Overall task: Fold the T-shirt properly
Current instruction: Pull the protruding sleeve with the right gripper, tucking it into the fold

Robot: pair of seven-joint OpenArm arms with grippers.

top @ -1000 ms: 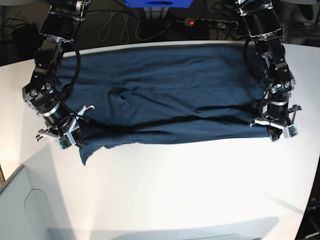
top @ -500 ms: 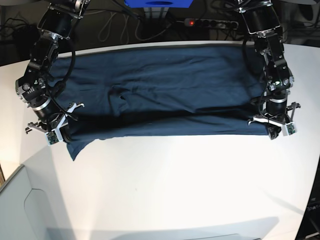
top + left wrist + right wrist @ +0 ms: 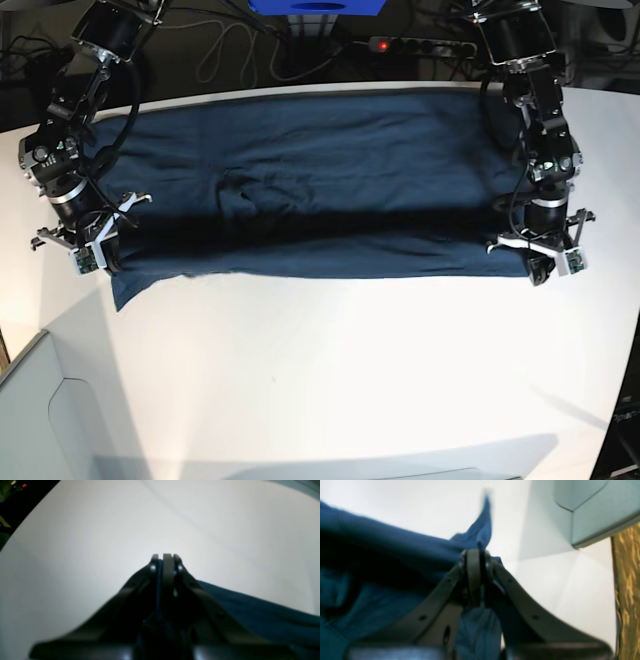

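The dark navy T-shirt [image 3: 330, 160] lies spread wide across the white table [image 3: 350, 380], with its near edge pulled into a long, nearly straight fold. My left gripper [image 3: 540, 268], on the right in the base view, is shut on the T-shirt's near right corner. The left wrist view shows that gripper [image 3: 163, 557] pinching a thin strip of blue cloth, with more T-shirt [image 3: 250, 610] trailing to the right. My right gripper [image 3: 93, 260] is shut on the near left corner. The right wrist view shows this gripper [image 3: 477, 553] with a tip of the T-shirt [image 3: 483, 520] poking out past it.
A grey box [image 3: 60, 420] sits at the near left corner of the table and shows as the grey box [image 3: 595, 510] in the right wrist view. Cables and a power strip [image 3: 420, 45] lie behind the table's far edge. White tabletop stretches in front of the shirt.
My right gripper has moved left and away with its corner, drawing the near edge taut and straight. My left gripper shifted only slightly, still holding its corner.
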